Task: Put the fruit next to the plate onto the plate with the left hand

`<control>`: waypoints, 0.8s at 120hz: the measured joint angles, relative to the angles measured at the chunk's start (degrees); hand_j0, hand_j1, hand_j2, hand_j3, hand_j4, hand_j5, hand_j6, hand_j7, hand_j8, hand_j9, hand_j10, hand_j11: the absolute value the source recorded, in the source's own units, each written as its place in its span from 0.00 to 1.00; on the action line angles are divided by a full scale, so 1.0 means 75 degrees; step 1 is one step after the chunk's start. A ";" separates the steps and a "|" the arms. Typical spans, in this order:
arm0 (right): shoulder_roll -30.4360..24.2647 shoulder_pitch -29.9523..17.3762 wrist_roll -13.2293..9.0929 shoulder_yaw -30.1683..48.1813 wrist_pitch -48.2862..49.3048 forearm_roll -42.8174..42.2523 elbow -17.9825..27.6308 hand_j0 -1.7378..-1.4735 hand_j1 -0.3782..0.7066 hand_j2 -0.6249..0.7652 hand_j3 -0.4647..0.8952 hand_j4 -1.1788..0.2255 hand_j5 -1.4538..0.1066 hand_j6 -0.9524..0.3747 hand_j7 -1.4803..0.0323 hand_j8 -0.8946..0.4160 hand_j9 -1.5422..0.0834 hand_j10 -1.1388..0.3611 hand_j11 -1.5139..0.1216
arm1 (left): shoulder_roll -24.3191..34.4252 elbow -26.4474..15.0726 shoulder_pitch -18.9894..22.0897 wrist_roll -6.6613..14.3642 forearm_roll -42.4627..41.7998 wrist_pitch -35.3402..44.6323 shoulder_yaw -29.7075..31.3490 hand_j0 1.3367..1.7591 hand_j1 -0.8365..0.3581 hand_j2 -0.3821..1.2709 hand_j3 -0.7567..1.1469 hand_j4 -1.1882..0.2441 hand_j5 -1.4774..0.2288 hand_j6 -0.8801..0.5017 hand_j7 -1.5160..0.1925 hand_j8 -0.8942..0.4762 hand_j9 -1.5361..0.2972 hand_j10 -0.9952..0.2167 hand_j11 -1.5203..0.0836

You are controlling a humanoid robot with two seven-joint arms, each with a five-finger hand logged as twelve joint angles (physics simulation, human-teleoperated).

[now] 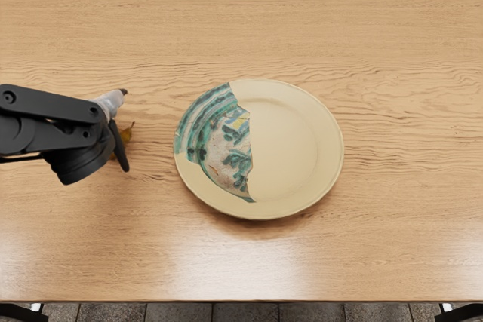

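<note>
At the left edge of the frame the left hand [84, 147] sat low over the desk [392, 43], pretty much on top of the fruit [127, 133]. Only a yellowish-brown sliver poked out on the hand's right side, so honestly I couldn't tell if the fingers were open or closed on it. The fruit lay on bare wood just left of the plate [302, 148], not on it. The plate sat mid-frame with nothing on it. My guess: the hand was parked there for the pickup. No right arm showing.
</note>
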 joint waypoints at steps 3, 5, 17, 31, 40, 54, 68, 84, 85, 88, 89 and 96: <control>0.0000 0.0000 0.0000 0.0000 0.0000 0.0000 0.0000 0.30 0.06 0.44 0.34 0.82 0.90 0.69 0.95 0.66 0.92 0.74 0.90 | 0.0126 0.0007 0.0005 0.0000 -0.0004 0.0000 0.0008 0.76 0.99 0.23 0.40 0.83 0.87 0.64 0.89 0.65 0.84 0.82 0.95; 0.0000 0.0000 0.0000 0.0000 0.0000 0.0000 0.0000 0.30 0.06 0.44 0.34 0.82 0.90 0.69 0.95 0.66 0.92 0.74 0.90 | 0.0164 0.0010 0.0013 0.0000 -0.0006 0.0000 0.0013 0.76 0.99 0.23 0.40 0.83 0.87 0.64 0.89 0.65 0.84 0.82 0.95; 0.0000 0.0000 0.0000 0.0000 0.0000 0.0000 0.0000 0.30 0.06 0.44 0.34 0.82 0.90 0.69 0.95 0.66 0.92 0.74 0.90 | 0.0286 0.0014 0.0017 0.0000 -0.0087 0.0000 0.0001 0.76 0.99 0.23 0.40 0.83 0.87 0.64 0.89 0.65 0.84 0.82 0.95; 0.0000 0.0000 0.0000 0.0000 0.0000 0.0000 0.0000 0.30 0.06 0.44 0.34 0.82 0.90 0.69 0.95 0.66 0.92 0.74 0.90 | 0.0516 0.0007 0.0017 0.0000 -0.0305 0.0000 -0.0037 0.76 0.99 0.23 0.40 0.83 0.87 0.64 0.89 0.65 0.84 0.82 0.95; 0.0000 0.0000 0.0000 0.0000 0.0000 0.0000 0.0000 0.30 0.06 0.44 0.34 0.82 0.90 0.69 0.95 0.66 0.92 0.74 0.90 | 0.0488 0.0012 -0.0065 0.0000 -0.0360 0.0001 -0.0022 0.76 0.99 0.23 0.40 0.83 0.87 0.64 0.89 0.65 0.84 0.82 0.95; 0.0000 0.0006 0.0000 0.0000 0.0000 0.0000 0.0000 0.30 0.06 0.44 0.34 0.82 0.90 0.69 0.95 0.66 0.92 0.74 0.90 | 0.0153 0.0114 -0.0073 0.0000 -0.0339 0.0000 0.0213 0.76 0.96 0.24 0.40 0.81 0.84 0.62 0.87 0.63 0.82 0.80 0.92; 0.0000 0.0021 0.0000 0.0000 0.0000 0.0000 0.0000 0.30 0.06 0.44 0.34 0.82 0.90 0.69 0.95 0.66 0.92 0.74 0.90 | 0.0021 0.0212 -0.0266 0.0000 -0.0261 0.0000 0.0690 0.76 0.95 0.24 0.40 0.80 0.83 0.60 0.85 0.62 0.80 0.78 0.91; 0.0000 0.0040 0.0000 0.0000 0.0000 0.0000 0.0000 0.30 0.06 0.44 0.34 0.82 0.90 0.69 0.95 0.66 0.92 0.74 0.90 | -0.0392 0.0449 -0.0094 0.0000 -0.0170 0.0000 0.1014 0.76 0.90 0.24 0.40 0.77 0.80 0.57 0.82 0.59 0.77 0.75 0.88; 0.0000 0.0040 0.0000 0.0000 0.0000 0.0000 0.0000 0.30 0.06 0.44 0.34 0.82 0.90 0.69 0.95 0.66 0.92 0.74 0.90 | -0.0412 0.0468 -0.0091 0.0000 -0.0167 0.0000 0.1024 0.76 0.90 0.24 0.40 0.76 0.79 0.57 0.82 0.58 0.77 0.74 0.87; 0.0000 0.0042 0.0000 0.0000 0.0000 0.0000 0.0000 0.30 0.06 0.44 0.34 0.82 0.90 0.69 0.95 0.66 0.92 0.74 0.90 | -0.0457 0.0518 -0.0097 0.0000 -0.0160 0.0000 0.1047 0.76 0.89 0.24 0.40 0.76 0.79 0.56 0.81 0.57 0.76 0.73 0.86; 0.0000 0.0042 0.0000 0.0000 0.0000 0.0000 0.0000 0.30 0.06 0.44 0.34 0.82 0.90 0.69 0.95 0.66 0.92 0.74 0.90 | -0.0474 0.0532 -0.0098 0.0000 -0.0158 0.0000 0.1053 0.76 0.88 0.24 0.40 0.75 0.78 0.56 0.80 0.57 0.76 0.73 0.86; 0.0000 0.0044 0.0000 0.0000 0.0000 0.0000 0.0000 0.30 0.06 0.44 0.34 0.82 0.90 0.69 0.95 0.66 0.92 0.74 0.90 | -0.0604 0.0609 -0.0120 0.0000 -0.0148 0.0000 0.1084 0.76 0.86 0.25 0.40 0.74 0.76 0.54 0.79 0.55 0.74 0.71 0.84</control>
